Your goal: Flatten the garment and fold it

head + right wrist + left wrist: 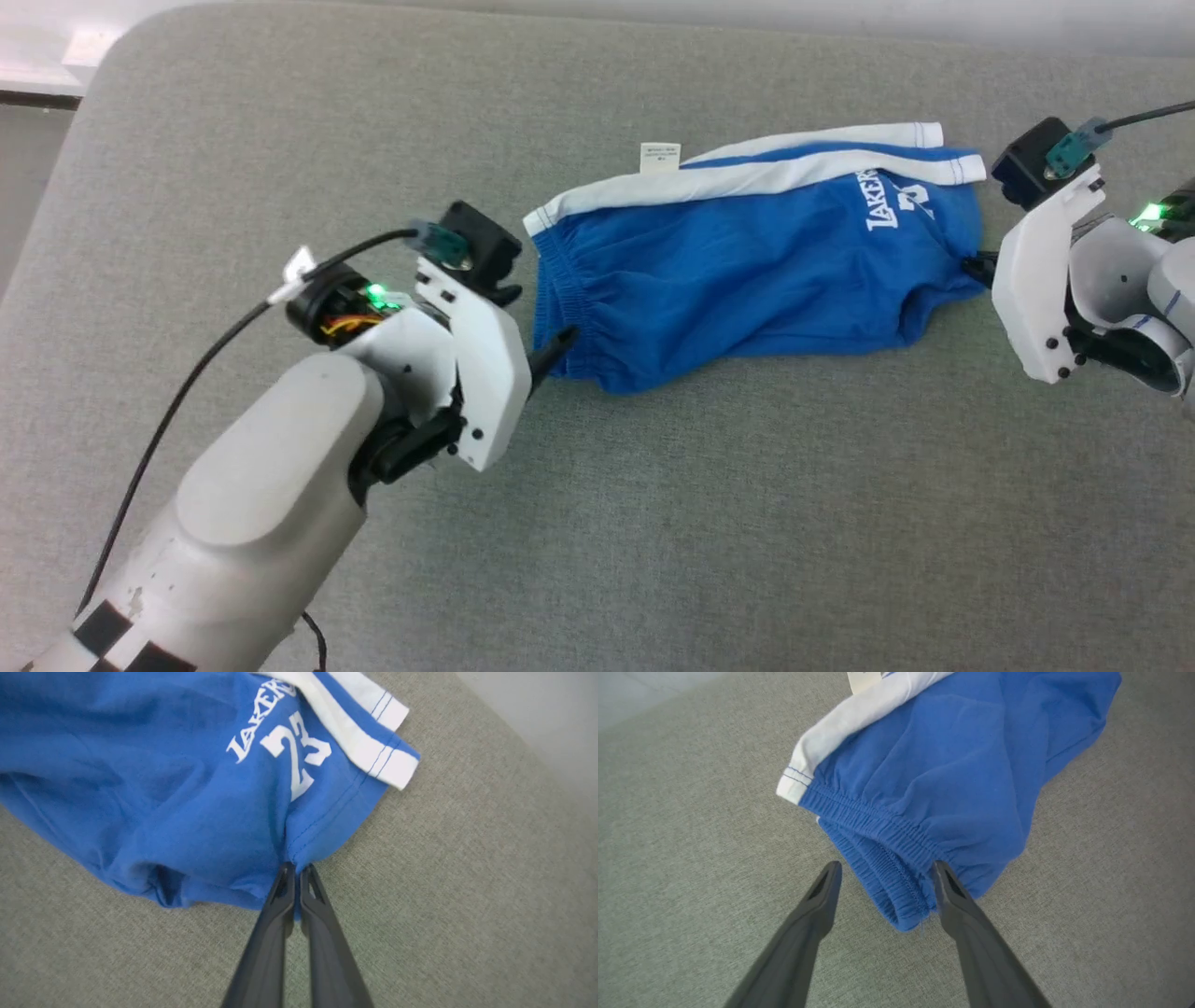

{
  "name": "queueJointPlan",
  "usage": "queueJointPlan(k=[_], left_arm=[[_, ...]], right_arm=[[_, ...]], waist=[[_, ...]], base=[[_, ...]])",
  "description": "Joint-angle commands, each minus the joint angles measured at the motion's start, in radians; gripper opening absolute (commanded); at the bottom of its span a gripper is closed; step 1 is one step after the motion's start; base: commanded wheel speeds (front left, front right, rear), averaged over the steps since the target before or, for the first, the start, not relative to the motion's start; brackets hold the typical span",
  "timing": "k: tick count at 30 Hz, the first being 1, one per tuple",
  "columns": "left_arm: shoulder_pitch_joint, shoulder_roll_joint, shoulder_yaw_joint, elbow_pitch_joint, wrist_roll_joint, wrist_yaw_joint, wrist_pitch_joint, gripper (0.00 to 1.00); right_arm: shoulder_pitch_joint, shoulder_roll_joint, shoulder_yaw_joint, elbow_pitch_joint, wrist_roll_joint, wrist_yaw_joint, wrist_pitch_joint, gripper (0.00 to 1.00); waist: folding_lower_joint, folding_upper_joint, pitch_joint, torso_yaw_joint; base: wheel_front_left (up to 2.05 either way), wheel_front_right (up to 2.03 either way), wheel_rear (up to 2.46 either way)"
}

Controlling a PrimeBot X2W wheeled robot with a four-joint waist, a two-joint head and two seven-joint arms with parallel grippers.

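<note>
Shorts [747,271] (head view): lie crosswise mid-pad on grey pad [653,523], waistband [558,280] toward robot's L, leg ends toward R. Bunched and wrinkled, not flat yet.
Label [660,157] (head view): white tag pokes out at far edge, next to white stripe [766,173].
L gripper [534,322] (head view): low at waistband end, opposite the R one. Prob. set so the two can draw the cloth taut lengthwise.
R gripper [976,269] (head view): tips meet the leg end below "23" [913,198]; rest hidden by its white housing.
Waistband [873,826] (L wrist view): gathered elastic, doubled over, its near corner sits btw the fingers.
L gripper [886,868] (L wrist view): fingers wide apart, straddling that corner. One finger at the cloth edge, touching or just over it, can't tell. Nothing pinched.
Hem [327,826] (R wrist view): blue leg edge below "23" [299,751] puckers toward the tips.
R gripper [294,870] (R wrist view): fingers together, clamped on a small bite of hem, giving an anchor for that end.
Step (judged): R end held, L end not. L likely needs to close on waistband before any stretch.
Risk (judged): R bite is thin and may slip under pull.
</note>
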Motion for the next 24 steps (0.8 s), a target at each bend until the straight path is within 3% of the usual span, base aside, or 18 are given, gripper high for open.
queueJointPlan(k=[1,9,15,16,17,24], left_arm=[[-0.025,-0.014,-0.013,0.02,-0.015,-0.006,0.009,1.0],[-0.065,-0.056,-0.121,0.198,-0.022,-0.015,0.068,1.0],[-0.083,-0.06,-0.213,0.257,-0.039,-0.016,0.078,0.98],[-0.085,-0.058,-0.223,0.262,-0.047,-0.016,0.066,0.32],[-0.087,-0.056,-0.223,0.265,-0.057,-0.016,0.044,0.0],[-0.082,-0.018,-0.155,0.258,-0.109,-0.016,-0.131,0.0]], right_arm=[[-0.01,0.008,0.008,0.004,-0.008,0.005,-0.008,0.0],[-0.044,0.033,0.033,0.011,-0.021,0.005,-0.004,0.0],[-0.053,0.046,0.043,0.016,-0.022,0.005,-0.013,0.0],[-0.052,0.049,0.044,0.018,-0.019,0.005,-0.02,0.0],[-0.051,0.049,0.045,0.018,-0.016,0.005,-0.029,0.0],[-0.017,0.01,0.046,-0.006,0.013,0.005,-0.142,0.0]], waist=[[0.0,0.0,0.013,-0.011],[0.0,0.0,0.044,-0.042],[0.0,0.0,0.046,-0.056],[0.0,0.0,0.042,-0.058],[0.0,0.0,0.036,-0.059],[0.0,0.0,-0.041,-0.074]], base=[[0.0,0.0,0.0],[0.0,0.0,0.0],[0.0,0.0,0.0],[0.0,0.0,0.0],[0.0,0.0,0.0],[0.0,0.0,0.0]])
